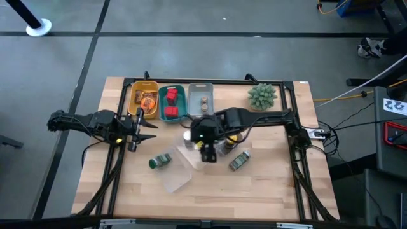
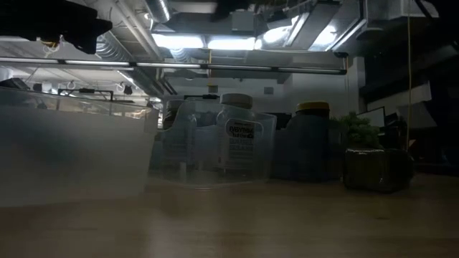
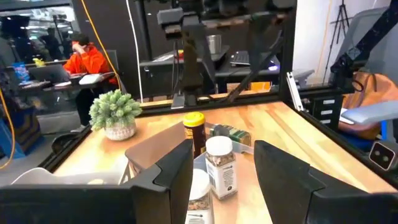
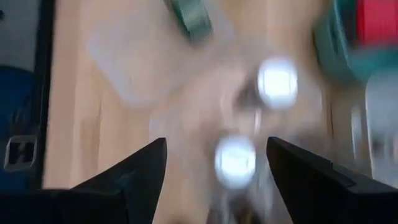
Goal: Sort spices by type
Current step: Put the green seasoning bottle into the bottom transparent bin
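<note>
Two white-capped bottles [image 3: 221,168] stand upright in a clear tray [image 1: 191,149] near the table's middle. A yellow-lidded jar [image 3: 194,129] stands just to the right of them. My right gripper [image 1: 207,154] hangs over them, pointing down and open, with one white cap [image 4: 235,160] below the gap between its fingers and the other cap [image 4: 278,81] beyond. My left gripper [image 1: 149,124] is open and level, left of the tray, pointing at the bottles. Two green-labelled jars [image 1: 160,161] [image 1: 239,160] lie on their sides on the table.
Along the far edge stand a yellow bin [image 1: 143,98] with orange packets, a teal bin [image 1: 172,102] with red cubes and a grey bin [image 1: 200,98] with small brown jars. A spiky green plant [image 1: 262,95] is far right. A second clear tray [image 1: 175,175] lies near. A person in orange [image 3: 87,59] sits beyond the table.
</note>
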Robot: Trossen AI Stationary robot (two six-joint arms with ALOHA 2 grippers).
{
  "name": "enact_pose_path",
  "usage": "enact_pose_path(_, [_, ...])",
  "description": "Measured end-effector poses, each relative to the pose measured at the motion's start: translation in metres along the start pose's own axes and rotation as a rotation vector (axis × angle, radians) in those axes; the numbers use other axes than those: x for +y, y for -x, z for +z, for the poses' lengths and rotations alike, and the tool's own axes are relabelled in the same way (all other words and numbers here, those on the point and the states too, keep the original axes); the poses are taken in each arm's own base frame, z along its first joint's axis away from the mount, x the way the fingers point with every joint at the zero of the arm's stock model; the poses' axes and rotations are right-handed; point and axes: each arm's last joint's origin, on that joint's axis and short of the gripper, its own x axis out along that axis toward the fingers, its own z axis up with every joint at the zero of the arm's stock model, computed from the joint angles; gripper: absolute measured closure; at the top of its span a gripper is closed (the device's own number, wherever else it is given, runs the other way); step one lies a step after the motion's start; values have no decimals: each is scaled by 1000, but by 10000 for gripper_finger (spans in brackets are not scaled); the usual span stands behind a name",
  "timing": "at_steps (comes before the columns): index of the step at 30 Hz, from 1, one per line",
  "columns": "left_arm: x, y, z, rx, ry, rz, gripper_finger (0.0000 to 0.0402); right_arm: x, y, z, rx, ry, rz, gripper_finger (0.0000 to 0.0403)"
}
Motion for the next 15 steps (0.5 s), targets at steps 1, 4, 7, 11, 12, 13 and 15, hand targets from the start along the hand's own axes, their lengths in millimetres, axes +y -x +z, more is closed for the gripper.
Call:
enact_pose_path(1, [0,0,0,3,0,-1,247,2,4,-6,46,-38,-5,127])
enact_pose_path(4, [0,0,0,1,0,0,247,11,8,-25,220,-139,-50,127])
enact_pose_path(7, [0,0,0,2,0,0,247,25,0,-35,266,-177,-116,127])
enact_pose_path(11, [0,0,0,2,0,0,247,47,-16,-48,349,-122,-122,127])
enact_pose_path(12, [0,0,0,2,0,0,247,52,-22,-53,376,-113,-128,127])
enact_pose_path(13, [0,0,0,2,0,0,247,57,-28,-59,404,-109,-135,127])
enact_pose_path(15, [0,0,0,2,0,0,247,65,-41,-69,462,-102,-150,127])
